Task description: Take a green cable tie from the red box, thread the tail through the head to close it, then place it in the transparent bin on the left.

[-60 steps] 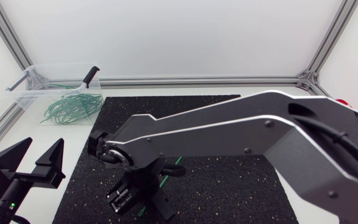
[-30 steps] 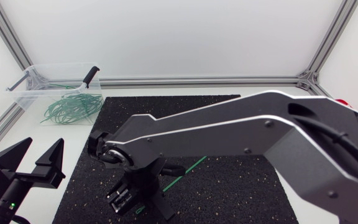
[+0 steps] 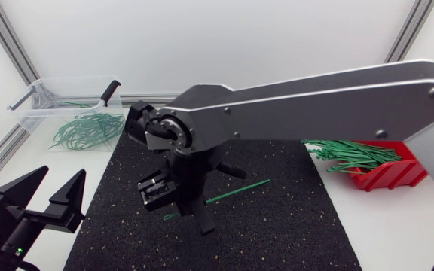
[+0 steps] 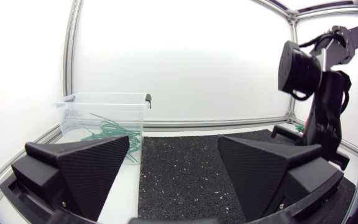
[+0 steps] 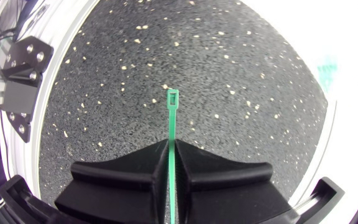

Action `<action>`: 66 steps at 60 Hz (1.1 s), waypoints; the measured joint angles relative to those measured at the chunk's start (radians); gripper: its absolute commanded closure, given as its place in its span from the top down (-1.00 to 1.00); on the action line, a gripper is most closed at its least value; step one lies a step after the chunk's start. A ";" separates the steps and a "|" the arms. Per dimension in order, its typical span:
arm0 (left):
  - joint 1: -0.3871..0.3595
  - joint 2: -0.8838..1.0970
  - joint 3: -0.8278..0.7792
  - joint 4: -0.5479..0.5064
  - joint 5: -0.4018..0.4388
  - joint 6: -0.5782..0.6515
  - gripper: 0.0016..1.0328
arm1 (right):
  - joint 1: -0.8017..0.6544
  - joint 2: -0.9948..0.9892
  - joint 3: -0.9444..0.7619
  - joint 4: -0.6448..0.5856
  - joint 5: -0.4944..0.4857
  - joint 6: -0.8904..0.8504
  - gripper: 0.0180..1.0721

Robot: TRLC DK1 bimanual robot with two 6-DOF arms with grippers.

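Far-left corner of the table: the transparent bin (image 3: 36, 94), with a tangle of closed green loops (image 3: 85, 129) inside it, and that's where this one has to end up. Near the left edge, the left gripper (image 3: 59, 181) is held well up beside the black mat (image 3: 277, 226), fingers spread wide with nothing between them — to my eye it's parked there ready to take the tail. Over the middle of the mat, the right arm reaches well across, and the right gripper (image 5: 168, 149) is clamped tight on one green cable tie (image 5: 171, 118), both fingers pressing the strap from either side. The head (image 5: 172, 96) pokes out ahead of the fingertips, above the mat — held that way, I'd say, so the eye is free for threading. Right edge of the table: the red box (image 3: 386, 175), its bundle of straight ties (image 3: 349, 153) spilling towards the mat. Threading is not yet done.
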 measured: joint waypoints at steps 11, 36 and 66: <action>-0.010 0.000 0.003 -0.014 0.000 0.000 0.92 | -0.071 -0.084 0.032 0.015 -0.026 0.133 -0.89; -0.007 0.215 0.171 -0.138 0.111 -0.074 0.92 | -0.137 -0.200 0.040 0.132 -0.057 0.481 -0.89; 0.073 0.624 0.546 -0.192 0.455 -0.252 0.92 | -0.180 -0.312 0.036 0.244 -0.124 0.761 -0.89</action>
